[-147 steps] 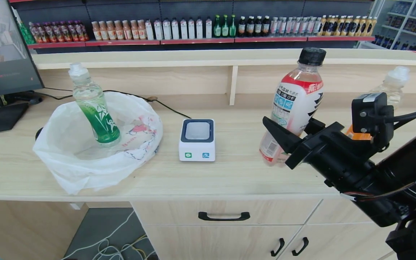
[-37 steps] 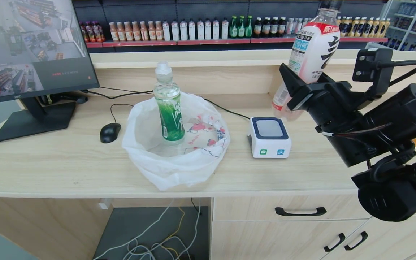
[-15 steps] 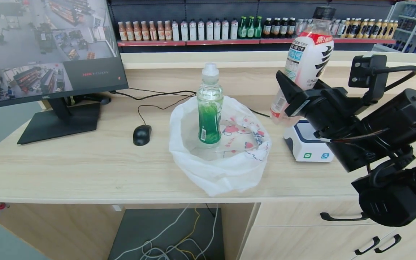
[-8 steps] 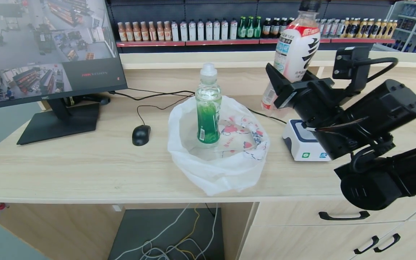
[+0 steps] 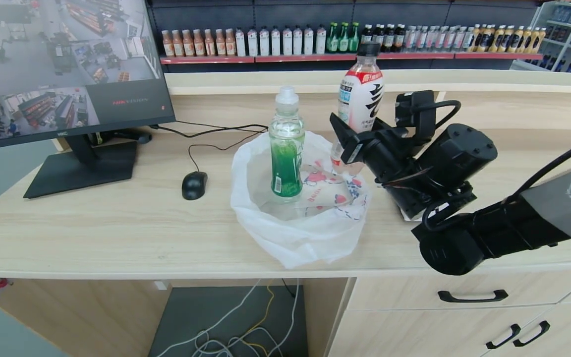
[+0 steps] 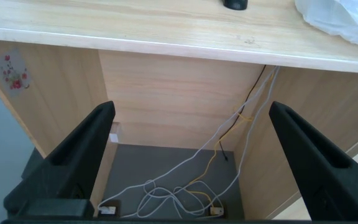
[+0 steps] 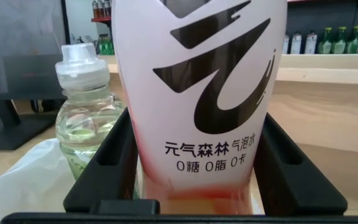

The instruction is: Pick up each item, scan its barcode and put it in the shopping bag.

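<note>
My right gripper is shut on a pink-and-white bottle with a black cap, held upright. The bottle's base hangs just over the right rim of the white shopping bag. A green bottle stands upright inside the bag, to the left of the held one. In the right wrist view the held bottle sits between the black fingers, with the green bottle and the bag behind. My left gripper is open, low in front of the counter, facing the cables under it.
A monitor on a stand and a black mouse sit left of the bag, with cables along the counter's back. A raised ledge runs behind. Drawer handles are below on the right. My right arm covers the scanner.
The right arm has carried the pink-and-white bottle leftward, from above the scanner to the bag's right rim. Further back, the head camera swung left. The green bottle has stayed put.
</note>
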